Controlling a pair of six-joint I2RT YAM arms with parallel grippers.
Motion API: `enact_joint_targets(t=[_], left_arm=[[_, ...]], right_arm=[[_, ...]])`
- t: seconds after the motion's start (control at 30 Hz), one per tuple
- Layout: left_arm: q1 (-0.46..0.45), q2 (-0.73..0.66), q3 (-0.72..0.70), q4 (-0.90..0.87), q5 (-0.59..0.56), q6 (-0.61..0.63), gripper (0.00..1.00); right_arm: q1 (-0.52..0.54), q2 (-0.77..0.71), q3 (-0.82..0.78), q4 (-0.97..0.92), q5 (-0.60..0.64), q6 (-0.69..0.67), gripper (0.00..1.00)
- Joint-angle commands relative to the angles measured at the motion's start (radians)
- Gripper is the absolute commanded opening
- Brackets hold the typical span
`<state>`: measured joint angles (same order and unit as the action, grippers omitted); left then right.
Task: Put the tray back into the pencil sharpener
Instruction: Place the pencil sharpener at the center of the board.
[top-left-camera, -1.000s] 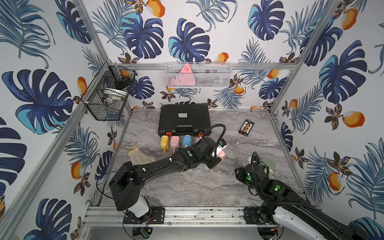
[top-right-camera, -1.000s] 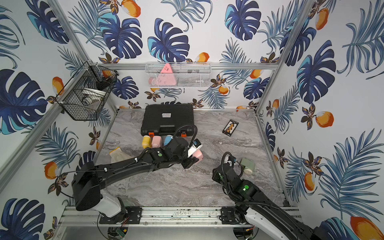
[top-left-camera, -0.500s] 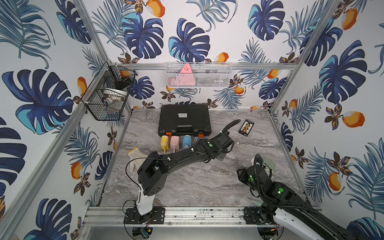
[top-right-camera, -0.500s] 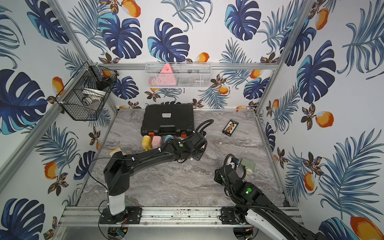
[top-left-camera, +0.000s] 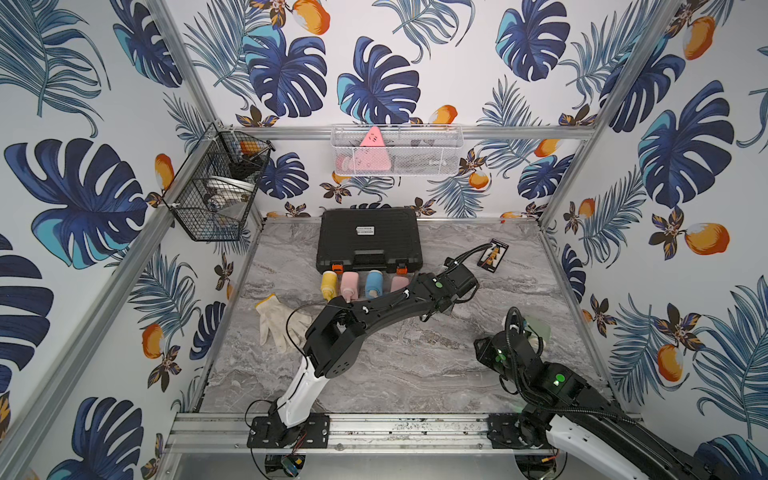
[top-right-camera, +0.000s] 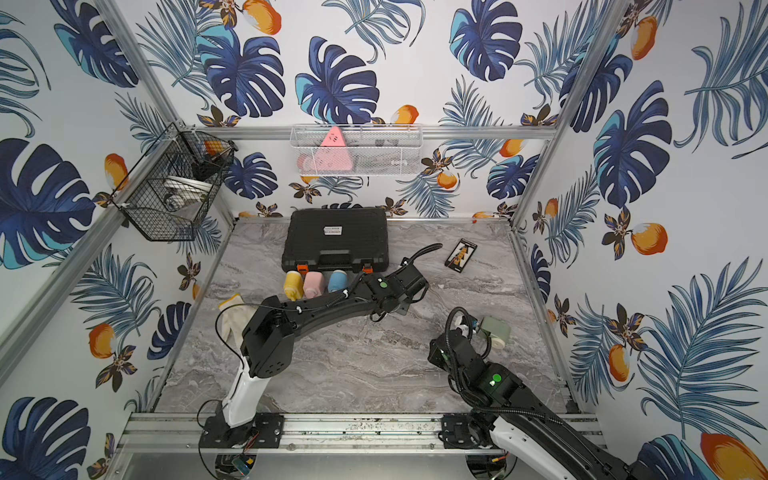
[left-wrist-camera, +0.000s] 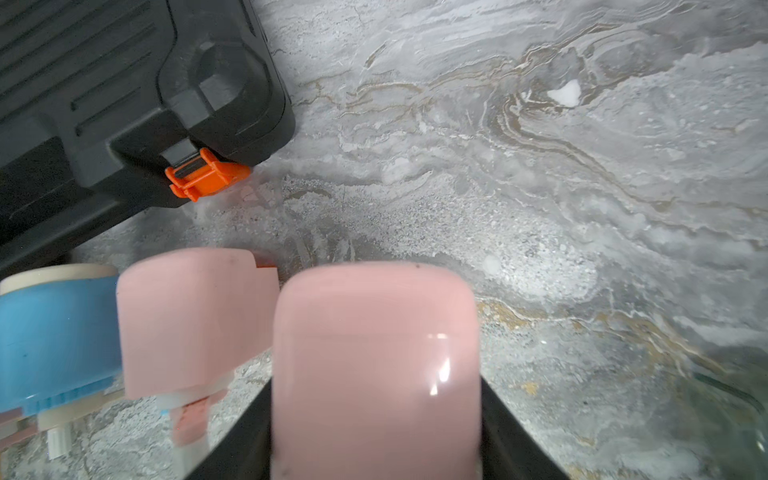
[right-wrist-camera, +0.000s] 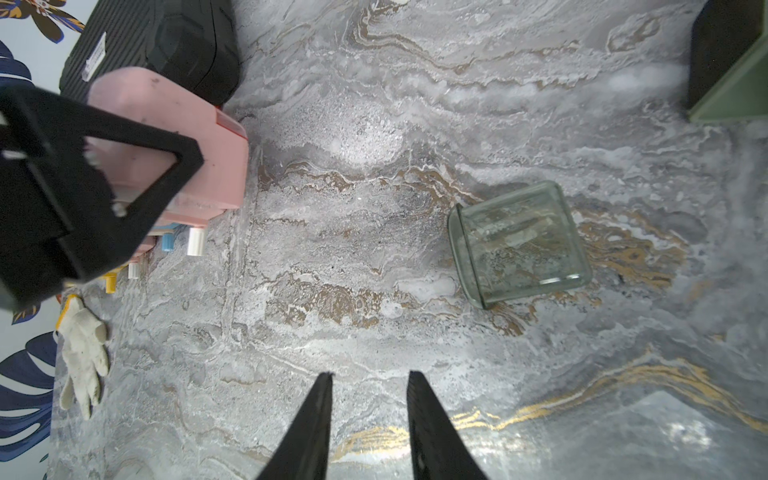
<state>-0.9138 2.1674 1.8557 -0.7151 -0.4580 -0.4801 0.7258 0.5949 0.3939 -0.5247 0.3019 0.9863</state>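
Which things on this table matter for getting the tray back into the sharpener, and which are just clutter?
Job: tray; green sharpener, probably its home, slot empty; right gripper, open.

Clutter: case; glove; card; yellow sharpener; blue sharpener; pink sharpener, held by the left gripper.
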Motion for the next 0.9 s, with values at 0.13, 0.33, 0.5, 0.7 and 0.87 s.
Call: enact_joint_targets(t=[0.13,0.33,0.5,0.7,0.87], left_arm=[[0.026,0.048,0.028,0.02,-0.041,-0.04,0.07],[0.062,0.104,0.073,0.004,0.02,-0.074,0.1],[0.089,0.115,0.07,0.024,0.067,-0.098,0.13],[0.104,0.135,0.091,0.002,0.079,-0.109,0.38],[0.104,0.141,0.099,-0.003,0.084,-0.105,0.57]], right_arm=[[0.001,0.002,0.009,-0.005,0.014,-0.002,0.33],[0.001,0.008,0.013,-0.003,0.02,-0.003,0.33],[0.002,0.015,0.014,-0.001,0.017,-0.002,0.33],[0.001,0.015,0.013,0.004,0.013,-0.003,0.33],[0.002,0.016,0.013,0.004,0.012,-0.003,0.33]])
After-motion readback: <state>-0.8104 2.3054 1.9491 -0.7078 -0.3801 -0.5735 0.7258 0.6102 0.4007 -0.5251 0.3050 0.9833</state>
